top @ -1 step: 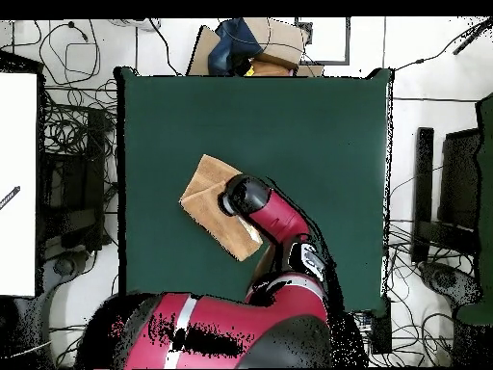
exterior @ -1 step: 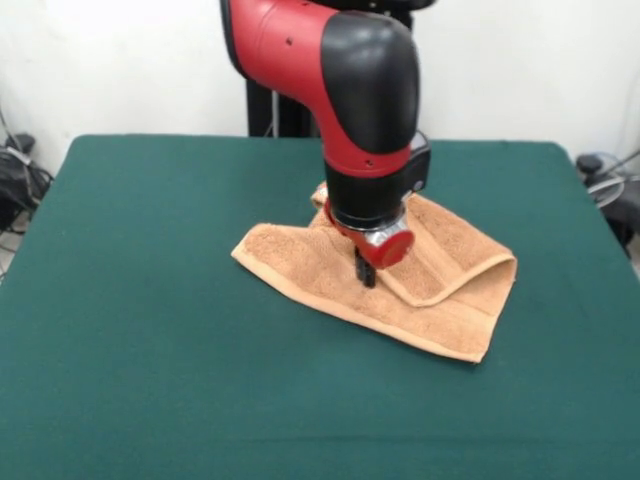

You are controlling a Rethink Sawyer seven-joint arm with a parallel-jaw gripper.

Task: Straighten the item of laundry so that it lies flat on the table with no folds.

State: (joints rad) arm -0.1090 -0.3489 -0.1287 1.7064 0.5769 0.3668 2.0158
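The table (exterior @ -1 step: 150, 330), covered in dark green cloth, is much bigger than anything on it, so there's plenty of room to spread things w/o going near an edge. The arm (exterior @ -1 step: 340, 80) comes down from above, its red and black bulk parked right over the work, which hides a good part of what's underneath, esp. in the overhead view. The towel (exterior @ -1 step: 440, 300), light orange-brown terry, lies a bit off the middle of the table and isn't flat: in the front view one flap is doubled over the rest, with a raised fold line running toward the corner at the picture's right, so it looks more like a rough triangle than a square. A woven border band shows along the near edge; a white label visible beside the arm. The gripper (exterior @ -1 step: 366, 272) points straight down and sits on or just above the towel beside that folded flap, prob. because that's the layer that needs lifting and pulling back. Its tips look dark and close together against the cloth, but can't tell if they're parted, pinched on fabric or just resting there. Judging by the fold, the task isn't done yet.
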